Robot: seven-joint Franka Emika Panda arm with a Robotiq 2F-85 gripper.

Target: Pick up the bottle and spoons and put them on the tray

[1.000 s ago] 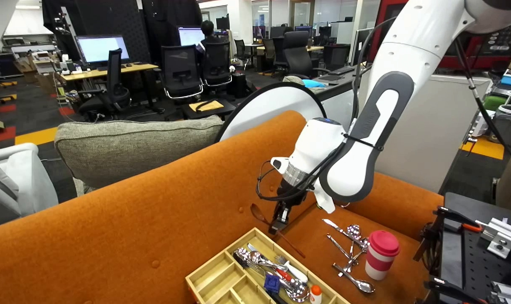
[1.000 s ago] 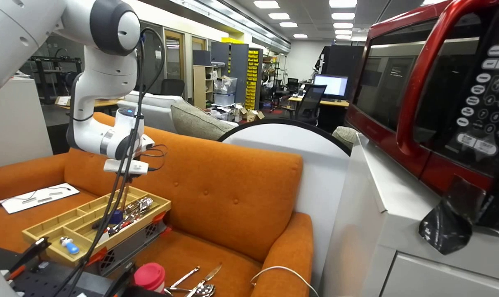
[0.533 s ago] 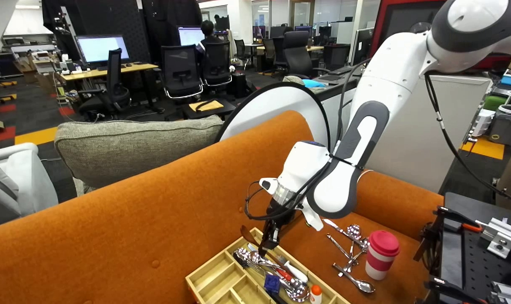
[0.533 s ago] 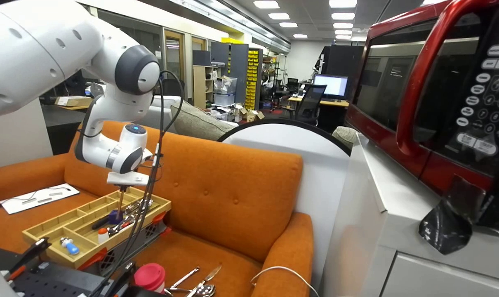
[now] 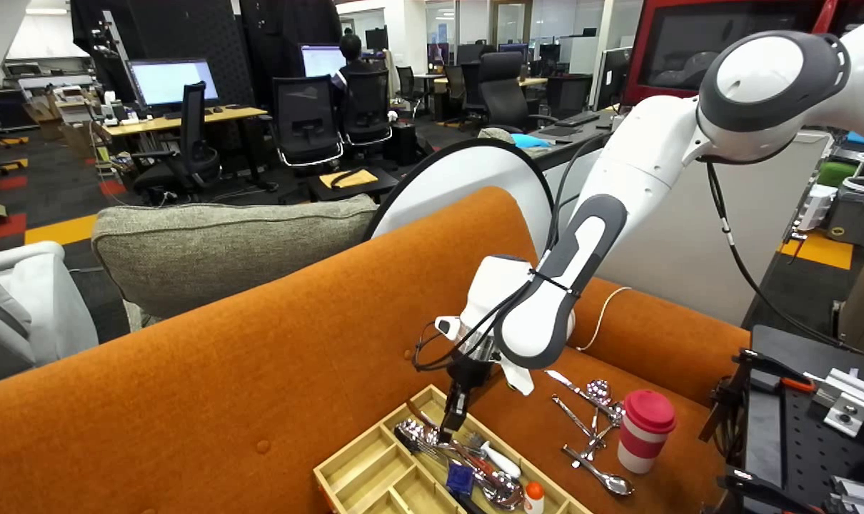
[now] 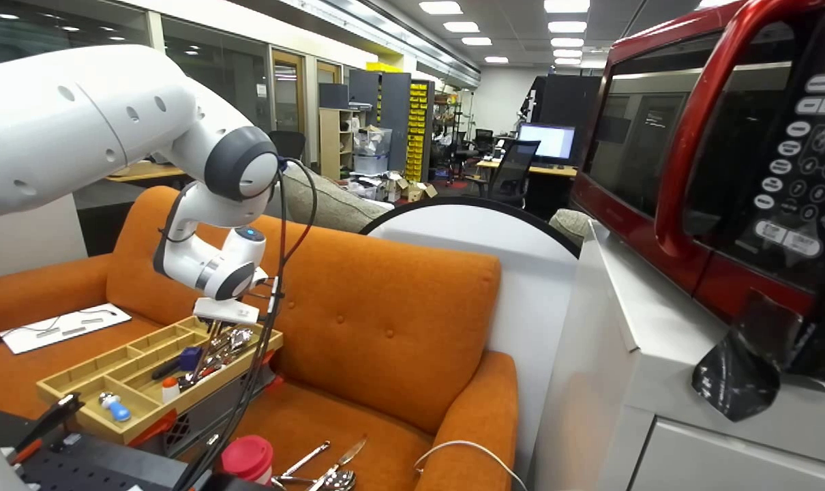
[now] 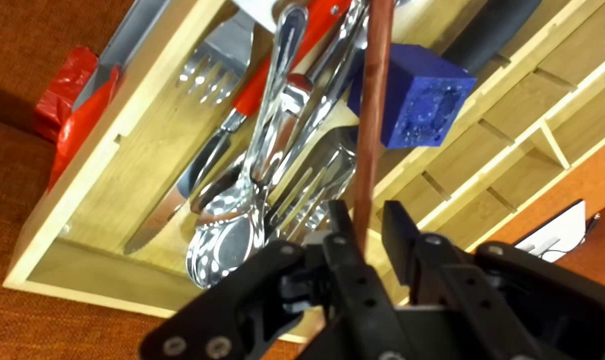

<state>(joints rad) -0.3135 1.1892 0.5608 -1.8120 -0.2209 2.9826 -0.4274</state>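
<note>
One white arm [image 5: 640, 168] is stretched out above the orange sofa [image 5: 260, 371], its wrist bent so that the hand [image 7: 367, 212] is pointed steeply down, with a slight lean, into the wooden tray [image 5: 361, 452]. The fingers [image 7: 341, 220] are parted: in the wrist view the handle of the wooden spoon [image 7: 374, 95] is seen between them, close to the finger at the left of that view, while a narrow gap is left toward its neighbour. The spoon is contained in the tray's utensil compartment, its bowl end directed at the tray's end wall; its long axis is aligned roughly with the compartment in an exterior view and is seen aslant it in the wrist view, crossing in front of a blue block [image 7: 425, 100]. Whether it is borne by the cutlery beneath cannot be told. Metal utensils [image 7: 227, 240] are heaped beside the handle, with a fork [image 7: 230, 42] and a red handle [image 7: 255, 92] among them. A small white bottle [image 5: 534, 502] with an orange cap is stood upright in the same compartment. Outside the tray, silver spoons [image 5: 615, 485] are crossed with a knife [image 5: 565, 380] on the seat, and a red-lidded cup [image 5: 643, 442] is placed upright just beside them. The tray's rim is partly covered by hanging cables [image 6: 282, 225] in an exterior view.
</note>
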